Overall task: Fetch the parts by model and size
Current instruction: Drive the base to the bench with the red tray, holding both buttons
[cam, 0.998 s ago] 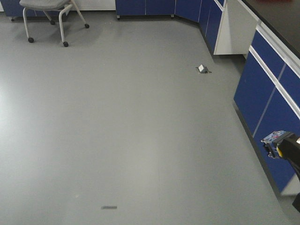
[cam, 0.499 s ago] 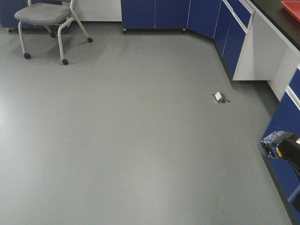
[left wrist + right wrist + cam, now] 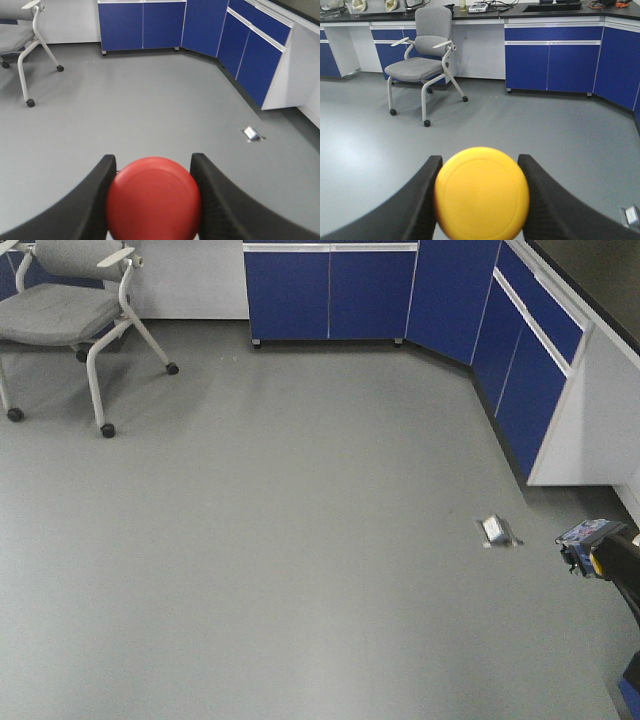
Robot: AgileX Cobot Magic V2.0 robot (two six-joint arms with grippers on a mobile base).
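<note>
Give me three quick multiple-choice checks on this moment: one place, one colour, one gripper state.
1. Where is the grey chair in the front view?
A. upper left
B. lower right
C. centre

2. What colour is the cap in the right gripper?
A. red
B. green
C. yellow

3. The left gripper is:
A. open and empty
B. shut on the red-capped switch
C. out of view

Answers:
1 A, it stands in the top-left corner.
2 C, the yellow-capped switch is clamped in it.
3 B, it grips the red cap from both sides.
</note>
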